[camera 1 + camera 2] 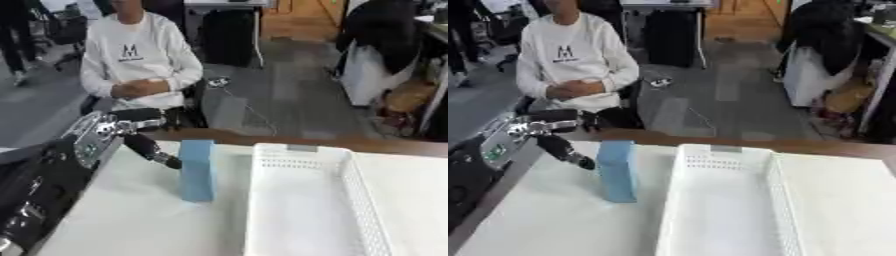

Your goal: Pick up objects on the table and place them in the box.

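Item: blue block (197,170), upright near the surface's (140,220) far edge, just left of the white box (302,210). I logged my left hand (131,137) with fingers apart, one fingertip at the block. Box looked empty; nothing placed.

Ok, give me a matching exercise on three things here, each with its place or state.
Things:
1. tall blue rectangular box
2. white perforated plastic basket
3. left robot hand

States:
A. lies at the table's right, nothing in it
B. fingers reach to the blue box's upper left edge
C. stands upright beside the basket's left wall

Pairs: 1-C, 2-A, 3-B
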